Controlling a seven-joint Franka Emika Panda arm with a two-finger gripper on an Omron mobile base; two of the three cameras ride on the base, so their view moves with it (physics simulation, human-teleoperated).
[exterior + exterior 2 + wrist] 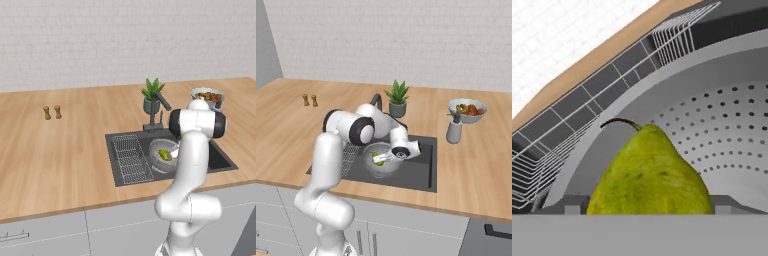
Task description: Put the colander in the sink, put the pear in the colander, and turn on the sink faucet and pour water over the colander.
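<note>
The dark grey recessed sink (421,172) leaves bare floor to the right of the round silvery perforated metal colander (378,162), so a claw could pass there. To the colander's left the white wire rack section (131,159) takes up that end of the basin. Behind, the slim dark grey faucet (156,111) angles its spout over the back edge, with the green potted plant (151,96) just beyond it. The yellow-green pear (649,177) is in the colander, held between the claw's fingers. On the right of the wooden desk (50,155), a grey bottle (454,130) and a pale fruit bowl (468,110) stand near each other; the two small brown shakers (52,112) stand well apart to the left, with open desk around them.
</note>
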